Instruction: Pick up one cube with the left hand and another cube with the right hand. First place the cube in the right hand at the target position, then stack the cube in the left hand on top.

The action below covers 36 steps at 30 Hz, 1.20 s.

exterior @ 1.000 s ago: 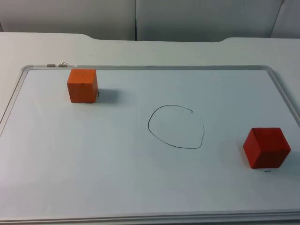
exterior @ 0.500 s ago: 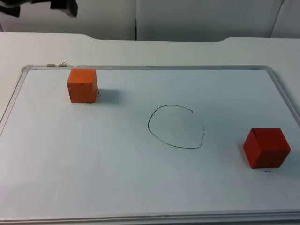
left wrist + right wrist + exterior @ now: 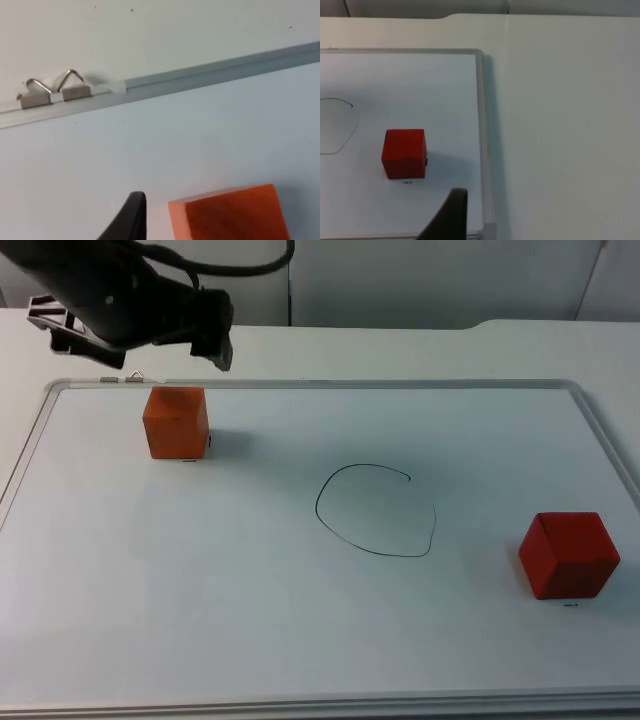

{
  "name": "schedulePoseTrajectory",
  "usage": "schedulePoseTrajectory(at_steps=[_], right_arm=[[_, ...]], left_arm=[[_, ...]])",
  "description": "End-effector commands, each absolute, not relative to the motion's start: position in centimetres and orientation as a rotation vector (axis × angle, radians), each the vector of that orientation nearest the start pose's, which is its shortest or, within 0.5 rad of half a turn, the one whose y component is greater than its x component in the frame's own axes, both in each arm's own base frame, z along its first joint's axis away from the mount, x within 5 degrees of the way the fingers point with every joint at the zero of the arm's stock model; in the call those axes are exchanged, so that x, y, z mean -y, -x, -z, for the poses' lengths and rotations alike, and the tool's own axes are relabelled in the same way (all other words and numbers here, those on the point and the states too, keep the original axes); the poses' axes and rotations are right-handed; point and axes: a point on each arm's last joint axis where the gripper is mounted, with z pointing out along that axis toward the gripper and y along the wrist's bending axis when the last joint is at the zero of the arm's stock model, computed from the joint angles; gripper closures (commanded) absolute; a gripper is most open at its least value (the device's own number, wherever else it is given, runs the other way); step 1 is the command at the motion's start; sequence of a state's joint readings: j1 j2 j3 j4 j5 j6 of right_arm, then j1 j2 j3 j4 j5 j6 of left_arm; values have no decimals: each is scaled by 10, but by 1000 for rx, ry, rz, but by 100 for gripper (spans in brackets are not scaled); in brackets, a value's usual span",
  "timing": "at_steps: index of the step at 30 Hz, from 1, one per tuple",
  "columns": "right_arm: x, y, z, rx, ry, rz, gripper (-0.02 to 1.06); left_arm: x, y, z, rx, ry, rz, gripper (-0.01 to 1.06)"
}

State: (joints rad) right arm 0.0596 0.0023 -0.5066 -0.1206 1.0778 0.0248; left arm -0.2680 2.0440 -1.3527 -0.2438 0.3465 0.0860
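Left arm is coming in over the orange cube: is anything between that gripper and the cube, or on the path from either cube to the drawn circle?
Nothing visible blocks it. The left gripper hangs just behind the orange cube, with bare whiteboard between them. The board is also bare from the orange cube and from the red cube to the drawn circle.

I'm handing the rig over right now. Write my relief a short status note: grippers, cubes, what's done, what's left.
Left gripper: above the whiteboard's far left edge, just behind the orange cube; holding nothing.
Right gripper: holding nothing; its wrist camera looks down on the red cube.
Orange cube rests at the board's far left, red cube near its right edge.
Drawn circle at mid-board has nothing in it.
Done: nothing picked up.
Left: grasp both cubes, place the red one in the circle, stack the orange one on top.
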Motion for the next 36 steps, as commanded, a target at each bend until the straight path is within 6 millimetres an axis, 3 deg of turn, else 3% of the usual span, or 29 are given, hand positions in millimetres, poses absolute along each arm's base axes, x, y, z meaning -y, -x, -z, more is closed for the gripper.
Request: schedulePoseTrajectory(at_steps=[1,16,33,36], right_arm=[[10,6,-278,-2047,23,90,0],[10,6,-278,-2047,23,90,0],[10,6,-278,-2047,23,90,0],[10,6,-278,-2047,23,90,0]], left_arm=[[126,-423,-152,-2503,-145,285,0],[126,-426,-108,-2576,-114,269,0],[126,-428,-108,-2552,-110,266,0],[126,-428,-108,-2552,-115,264,7]])
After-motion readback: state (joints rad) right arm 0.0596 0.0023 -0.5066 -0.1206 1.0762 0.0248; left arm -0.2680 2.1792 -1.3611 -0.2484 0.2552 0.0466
